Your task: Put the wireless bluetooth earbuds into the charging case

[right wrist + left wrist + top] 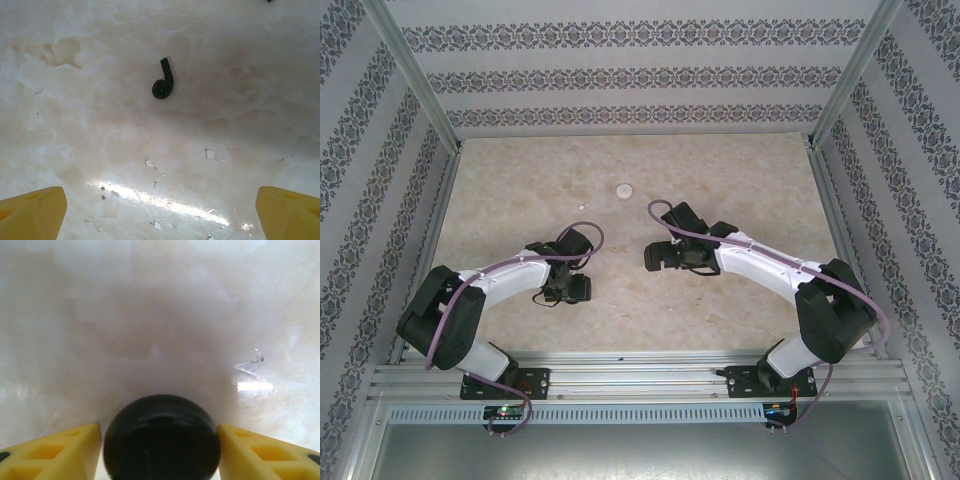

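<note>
Yellow fingers [50,455] of the left claw [566,289] flanked a black round puck [161,437], seemingly touching; whether they pinched it I could not tell. Right of that puck, the right claw [160,207] hung spread wide over the pale marbled surface [740,180], a black earbud [163,84] lying just ahead. Patterned walls [620,70] boxed open room; the left arm [500,275] and right arm [760,262] bent inward.

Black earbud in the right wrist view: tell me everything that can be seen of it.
The black earbud is a tiny single piece that looks like dark plastic: a rounded head with a short stem. It lies on the pale marbled table top, head toward the lower left and stem pointing up the picture. Nothing touches it but the table top. It sits ahead of the right claw, roughly centred between the wide-open yellow jaws and well clear of them.
</note>
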`<action>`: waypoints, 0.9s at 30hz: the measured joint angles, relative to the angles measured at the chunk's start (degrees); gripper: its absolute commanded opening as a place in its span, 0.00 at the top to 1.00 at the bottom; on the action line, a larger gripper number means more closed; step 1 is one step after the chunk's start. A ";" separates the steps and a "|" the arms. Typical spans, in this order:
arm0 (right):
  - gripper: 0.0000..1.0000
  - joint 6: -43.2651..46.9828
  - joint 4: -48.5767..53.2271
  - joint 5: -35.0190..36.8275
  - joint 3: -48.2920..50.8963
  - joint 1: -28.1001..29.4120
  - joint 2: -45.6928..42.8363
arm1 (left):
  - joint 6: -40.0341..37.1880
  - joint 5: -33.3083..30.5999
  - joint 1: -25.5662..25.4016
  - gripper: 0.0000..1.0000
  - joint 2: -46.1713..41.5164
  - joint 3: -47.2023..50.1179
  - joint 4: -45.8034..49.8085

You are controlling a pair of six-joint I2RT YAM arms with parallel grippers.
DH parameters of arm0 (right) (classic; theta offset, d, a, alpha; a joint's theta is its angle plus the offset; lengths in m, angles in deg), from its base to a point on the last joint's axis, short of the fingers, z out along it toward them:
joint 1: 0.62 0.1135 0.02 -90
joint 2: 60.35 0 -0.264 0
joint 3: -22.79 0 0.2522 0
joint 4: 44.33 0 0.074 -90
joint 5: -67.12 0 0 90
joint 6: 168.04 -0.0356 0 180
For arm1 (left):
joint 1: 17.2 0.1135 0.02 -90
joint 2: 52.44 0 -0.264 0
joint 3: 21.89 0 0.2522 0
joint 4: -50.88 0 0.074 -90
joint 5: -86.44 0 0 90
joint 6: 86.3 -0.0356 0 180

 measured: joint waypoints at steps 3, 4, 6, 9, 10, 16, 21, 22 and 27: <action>0.03 -0.17 0.00 -0.87 0.00 -0.81 -0.55 | -0.39 -0.46 0.00 0.52 0.09 -0.02 0.28; 0.04 -0.20 -0.02 -1.31 0.00 -1.16 -0.74 | -0.59 -0.50 0.00 0.53 0.09 -0.07 0.33; 0.04 -0.44 -0.04 -2.19 0.04 -1.97 -1.22 | -1.01 -0.46 0.00 0.55 0.09 -0.24 0.61; 0.05 -1.16 -0.15 -4.17 0.37 -3.43 -2.03 | -1.90 -0.42 0.00 0.58 0.09 -0.35 0.76; 0.05 -1.33 -0.24 -4.90 0.61 -3.96 -2.27 | -2.32 -0.35 0.00 0.59 0.07 -0.35 0.79; 0.07 -2.54 -0.98 -10.88 2.67 -8.00 -4.02 | -5.97 2.08 -0.11 0.61 -0.79 -0.35 -1.25; 0.09 -2.80 -0.98 -17.42 3.48 -11.89 -5.86 | -10.10 5.35 -0.39 0.62 -3.10 -0.87 -3.78; 0.10 -2.80 -0.98 -18.95 3.48 -12.52 -6.16 | -10.91 6.10 -0.39 0.62 -3.48 -1.11 -4.20; 0.15 -2.78 -1.09 -27.58 3.30 -14.14 -6.36 | -15.87 10.86 -0.81 0.62 -5.33 -2.82 -6.78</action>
